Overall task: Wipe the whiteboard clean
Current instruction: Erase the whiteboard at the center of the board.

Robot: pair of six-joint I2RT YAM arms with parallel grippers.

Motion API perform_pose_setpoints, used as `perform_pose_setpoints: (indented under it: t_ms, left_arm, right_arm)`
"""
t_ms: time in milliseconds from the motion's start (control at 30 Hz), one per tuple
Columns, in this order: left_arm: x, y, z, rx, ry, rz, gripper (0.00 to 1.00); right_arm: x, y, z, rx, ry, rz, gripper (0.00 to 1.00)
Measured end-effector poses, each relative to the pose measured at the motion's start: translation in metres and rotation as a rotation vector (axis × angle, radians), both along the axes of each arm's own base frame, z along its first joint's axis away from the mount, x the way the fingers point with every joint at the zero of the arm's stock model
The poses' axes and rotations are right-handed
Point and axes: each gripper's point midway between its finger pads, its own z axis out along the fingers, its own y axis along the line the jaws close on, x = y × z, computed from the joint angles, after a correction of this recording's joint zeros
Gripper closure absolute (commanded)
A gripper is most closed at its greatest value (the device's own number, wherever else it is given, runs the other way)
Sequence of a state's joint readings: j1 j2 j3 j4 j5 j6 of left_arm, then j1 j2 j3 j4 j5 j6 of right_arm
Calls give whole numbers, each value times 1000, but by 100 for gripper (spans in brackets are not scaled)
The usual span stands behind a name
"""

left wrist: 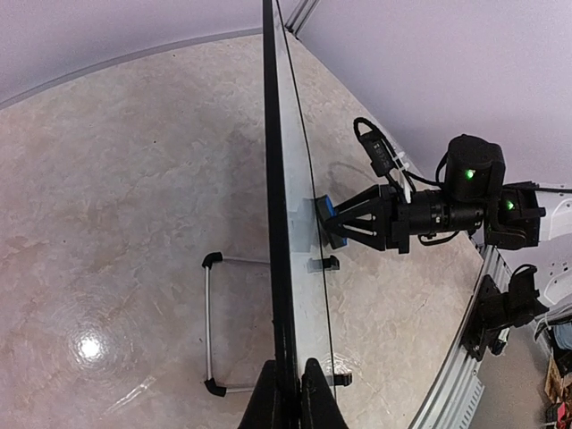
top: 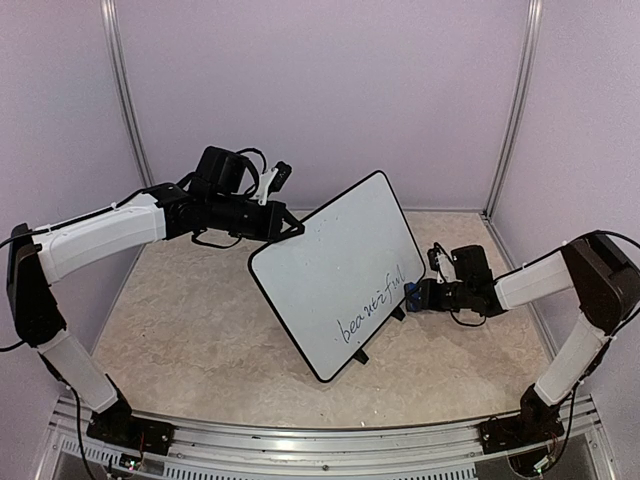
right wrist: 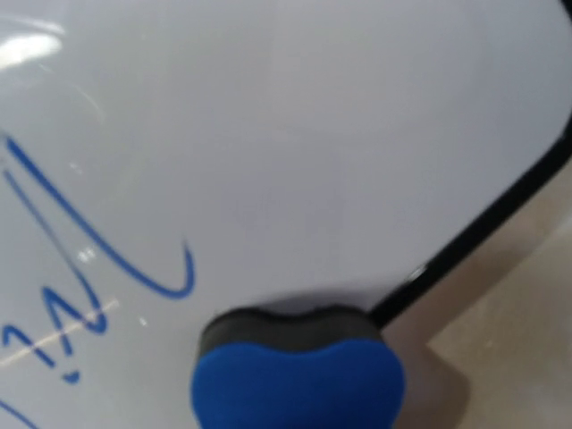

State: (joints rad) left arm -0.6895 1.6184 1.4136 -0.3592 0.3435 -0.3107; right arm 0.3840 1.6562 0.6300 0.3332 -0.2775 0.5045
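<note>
The whiteboard (top: pixel 335 270) stands tilted on the table, with blue writing "beautiful" (top: pixel 370 312) near its lower right edge. My left gripper (top: pixel 288 228) is shut on the board's top left corner. In the left wrist view the fingertips (left wrist: pixel 268 407) pinch the black rim (left wrist: pixel 279 223), seen edge-on. My right gripper (top: pixel 415 296) is shut on a blue eraser (top: pixel 409 296) and presses it against the board's right edge, just right of the writing. The right wrist view shows the eraser (right wrist: pixel 299 380) with its dark felt on the white surface (right wrist: pixel 295 134) beside the last letter (right wrist: pixel 134 268). The right fingers are hidden there.
A wire stand (left wrist: pixel 210 326) props the board from behind, and two black clip feet (left wrist: pixel 329 264) rest on the marbled tabletop (top: pixel 190 330). Purple walls and metal posts (top: pixel 128 100) enclose the cell. A metal rail (top: pixel 320 440) runs along the near edge.
</note>
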Motion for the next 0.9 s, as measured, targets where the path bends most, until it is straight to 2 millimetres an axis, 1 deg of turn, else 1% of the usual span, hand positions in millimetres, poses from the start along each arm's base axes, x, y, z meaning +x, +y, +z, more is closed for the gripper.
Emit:
perform_pose_setpoints:
  t_ms: [267,367,467,600,667,700,800,900]
  left_arm:
    - [-1,-1,1,1,-3,0,100]
    - [-1,0,1,1,-5,1,100]
    - [-1,0,1,2,-6,2,100]
    - [-1,0,1,2,-7,2,100]
    - [-1,-1,1,2,-7,0,100]
    - [-1,-1,1,2,-8,0,100]
    - [-1,-1,1,3,-7,1,100]
    - [-1,-1,1,4,-7,2,100]
  right_arm:
    - [1,0,2,-29,24,5,70]
    - [5,2,8,-51,34,12,71]
    - [17,7,25,-50,6,22,70]
    - [39,21,61,-28,-78,39,70]
    - [46,29,77,-19,-122,54,70]
    - [47,32,81,-17,-134,61,71]
    - [46,35,80,-30,-148,70,71]
    - [41,32,71,-45,-153,74,70]
